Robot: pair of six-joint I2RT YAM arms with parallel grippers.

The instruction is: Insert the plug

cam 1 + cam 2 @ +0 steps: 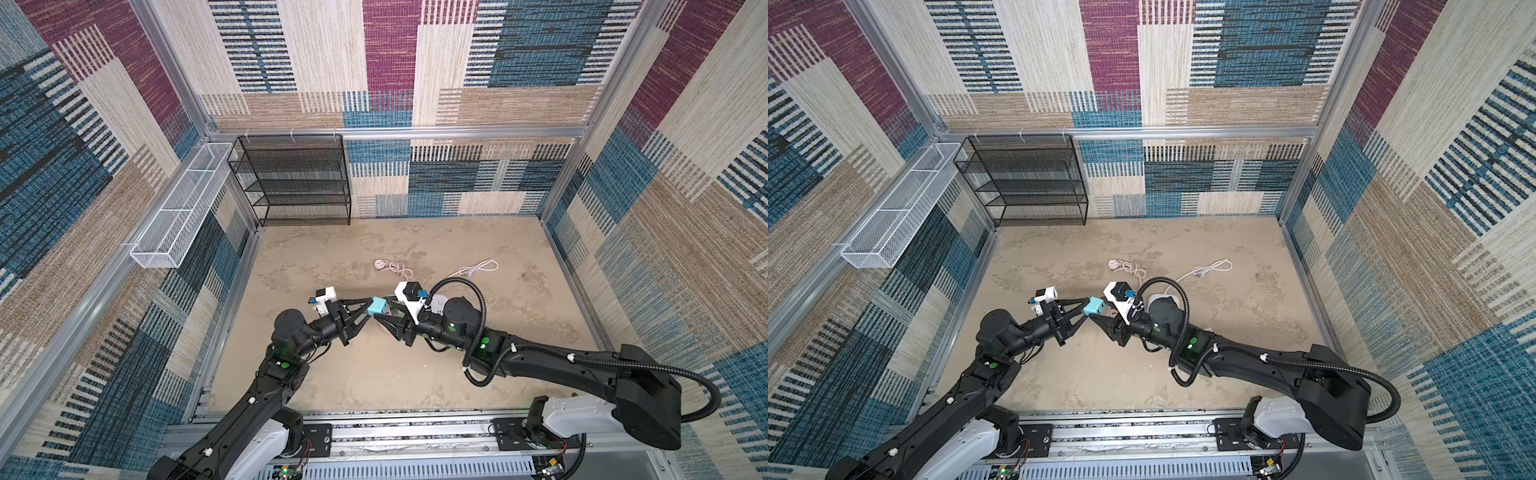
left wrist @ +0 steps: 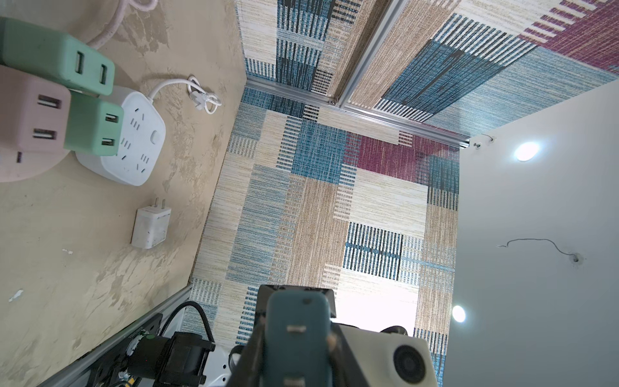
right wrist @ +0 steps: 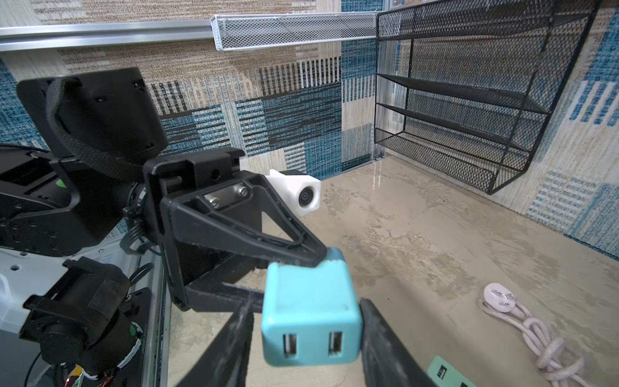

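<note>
Finding: the left gripper (image 1: 370, 308) is pinching the light-blue plug (image 1: 379, 307) and holding it in the air above the middle of the table (image 1: 374, 382). In the left wrist view the plug's prongs are facing the camera. In the right wrist view its two USB ports are doing the same.

The right gripper (image 1: 377, 318) is meeting the plug from the opposite side. Its fingers (image 3: 378, 335) are standing on either flank, close against it, but whether they are pressing it cannot be told.

On the table a white power strip (image 2: 134, 140) is lying close by two green chargers (image 2: 57, 57) and a pink charger (image 2: 30, 110) — a white charger (image 2: 150, 228) is lying flat nearby
</note>
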